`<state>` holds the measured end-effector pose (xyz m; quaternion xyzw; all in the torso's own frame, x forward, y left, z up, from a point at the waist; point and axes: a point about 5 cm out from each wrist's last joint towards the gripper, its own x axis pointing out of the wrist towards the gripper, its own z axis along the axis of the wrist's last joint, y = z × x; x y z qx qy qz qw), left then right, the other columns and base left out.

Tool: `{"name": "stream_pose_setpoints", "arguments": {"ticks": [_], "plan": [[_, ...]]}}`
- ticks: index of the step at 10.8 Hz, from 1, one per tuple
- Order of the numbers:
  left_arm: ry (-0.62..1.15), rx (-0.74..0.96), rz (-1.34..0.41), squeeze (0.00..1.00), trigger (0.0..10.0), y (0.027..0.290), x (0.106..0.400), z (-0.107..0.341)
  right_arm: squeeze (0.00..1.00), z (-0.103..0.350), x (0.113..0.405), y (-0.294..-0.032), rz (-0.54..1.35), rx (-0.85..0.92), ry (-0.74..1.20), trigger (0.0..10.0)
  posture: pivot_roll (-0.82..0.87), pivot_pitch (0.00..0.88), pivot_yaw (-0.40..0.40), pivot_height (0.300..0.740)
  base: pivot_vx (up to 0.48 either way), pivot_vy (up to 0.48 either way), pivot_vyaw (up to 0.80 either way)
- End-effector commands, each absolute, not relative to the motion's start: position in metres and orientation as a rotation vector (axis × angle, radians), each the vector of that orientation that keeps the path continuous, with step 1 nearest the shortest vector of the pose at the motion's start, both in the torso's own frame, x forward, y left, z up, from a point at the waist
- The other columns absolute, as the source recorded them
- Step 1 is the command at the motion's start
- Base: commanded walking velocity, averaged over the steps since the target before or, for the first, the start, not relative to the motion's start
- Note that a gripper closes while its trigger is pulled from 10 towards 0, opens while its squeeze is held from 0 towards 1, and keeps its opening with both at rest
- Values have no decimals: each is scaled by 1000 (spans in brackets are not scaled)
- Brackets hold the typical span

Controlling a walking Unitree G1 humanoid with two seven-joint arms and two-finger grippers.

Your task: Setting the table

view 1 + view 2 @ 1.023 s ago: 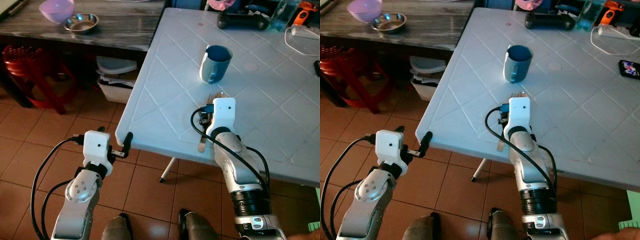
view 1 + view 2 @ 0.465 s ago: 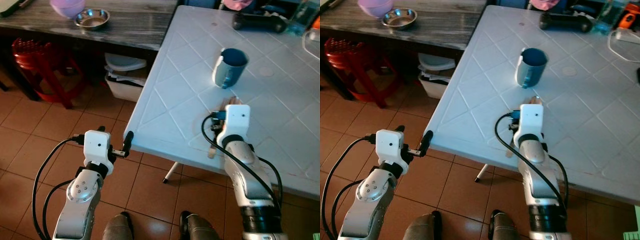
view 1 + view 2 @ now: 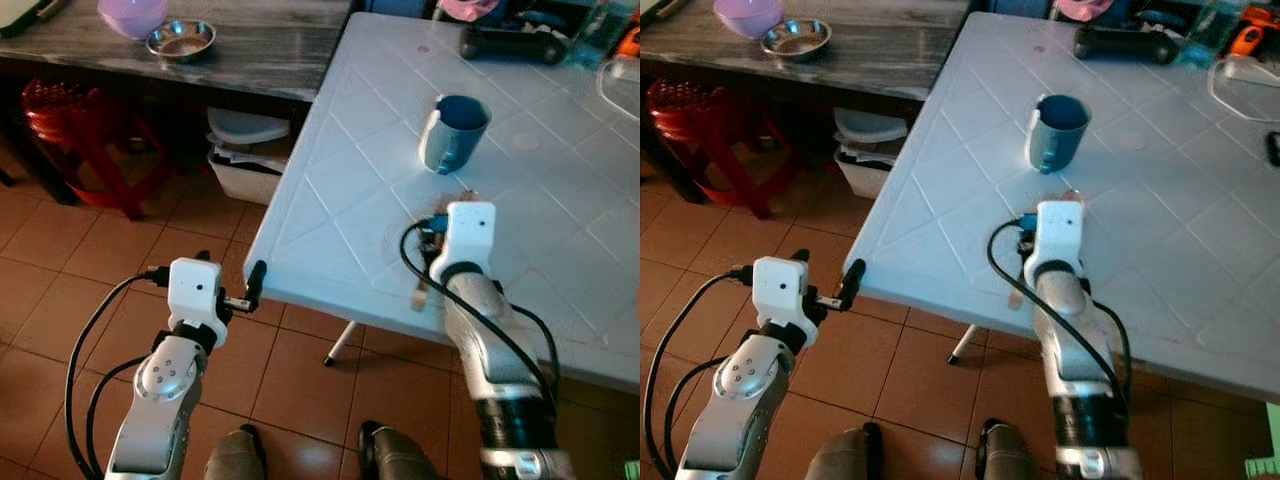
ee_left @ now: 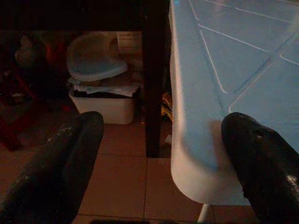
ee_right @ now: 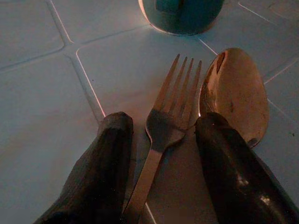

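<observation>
While the left gripper (image 4: 154,140) hangs open off the table's (image 3: 330,180) near corner, it holds nothing. The right gripper (image 5: 161,135), fingers spread, straddles the fork (image 5: 161,128) beside the spoon (image 5: 236,95), near the front edge.

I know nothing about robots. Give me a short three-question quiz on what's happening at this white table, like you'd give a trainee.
1. True or false: the right tool has its two black fingers either side of the metal fork.
2. What lies right beside the fork? A) a knife B) a shiny gold-toned spoon C) a plate
3. Where does the left tool hang?

Key:
1. True; the fingers are apart, the fork flat on the white plastic table.
2. B.
3. Open, off the table's near corner, above the tiled floor.
</observation>
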<state>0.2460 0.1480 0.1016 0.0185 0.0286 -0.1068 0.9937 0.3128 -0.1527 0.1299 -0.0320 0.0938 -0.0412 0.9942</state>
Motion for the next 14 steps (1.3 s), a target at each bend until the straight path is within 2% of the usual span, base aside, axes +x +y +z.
{"name": "stream_pose_setpoints", "arguments": {"ticks": [1, 6, 8, 9, 12, 13, 14], "plan": [[76, 39, -211, 0, 10000, 149, 244, 98, 0, 118, 314, -151, -77, -58, 252, 10000, 25, 197, 30, 740, 0, 0, 0], [72, 37, -204, 0, 10000, 149, 244, 98, 0, 124, 331, -104, 67, 14, 254, 10000, 34, 198, 26, 740, 0, 0, 0], [74, 40, -201, 0, 10000, 150, 244, 98, 0, 125, 334, -100, 116, 8, 243, 10000, 34, 199, 23, 740, 0, 0, 0], [74, 41, -201, 0, 10000, 150, 244, 98, 0, 124, 334, -100, 130, -3, 250, 10000, 36, 198, 22, 740, 0, 0, 0], [72, 37, -192, 0, 10000, 151, 243, 98, 0, 116, 319, -134, -8, -59, 261, 10000, 33, 201, 17, 740, 0, 0, 0], [74, 36, -193, 0, 10000, 151, 243, 98, 1000, 118, 308, -145, -55, -46, 208, 10000, 27, 203, 22, 740, 0, 0, 0], [72, 34, -200, 0, 10000, 149, 244, 98, 1000, 120, 306, -147, -65, -37, 179, 10000, 25, 202, 27, 740, 0, 0, 0]]}}
